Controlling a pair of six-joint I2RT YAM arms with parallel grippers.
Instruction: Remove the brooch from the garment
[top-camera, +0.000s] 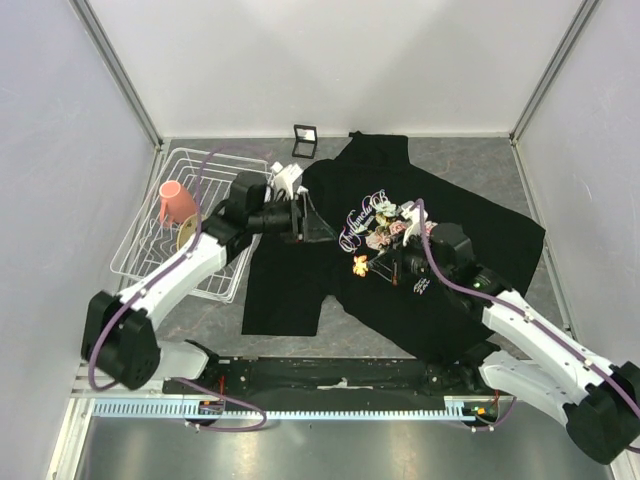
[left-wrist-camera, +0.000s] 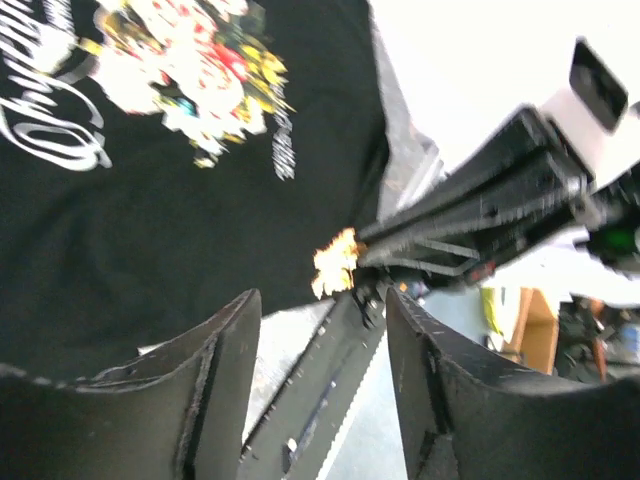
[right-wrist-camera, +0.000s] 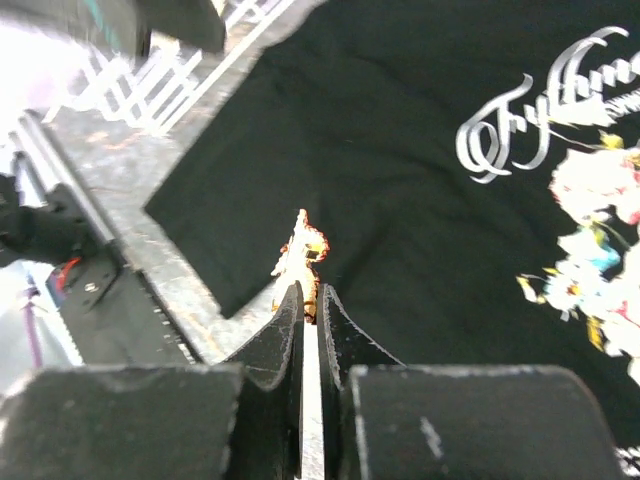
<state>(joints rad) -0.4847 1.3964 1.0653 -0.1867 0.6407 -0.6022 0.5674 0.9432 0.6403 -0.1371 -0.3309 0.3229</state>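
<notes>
Top external: mounted high behind the arm bases, angled down and forward. Wide and distant; takes in the whole tabletop (top-camera: 470, 165), both arms and three walls.

Left wrist: rides the left arm (top-camera: 180, 270), well above the garment (top-camera: 290, 290), facing rightward between its own jaws. Blurred.

Right wrist: rides the right arm (top-camera: 530, 325), close in, facing leftward along its own jaws, tilted down at the cloth.

Shared by all three: the garment's print (top-camera: 385, 225) and the brooch (top-camera: 359, 265). The two wrist views face each other.
</notes>
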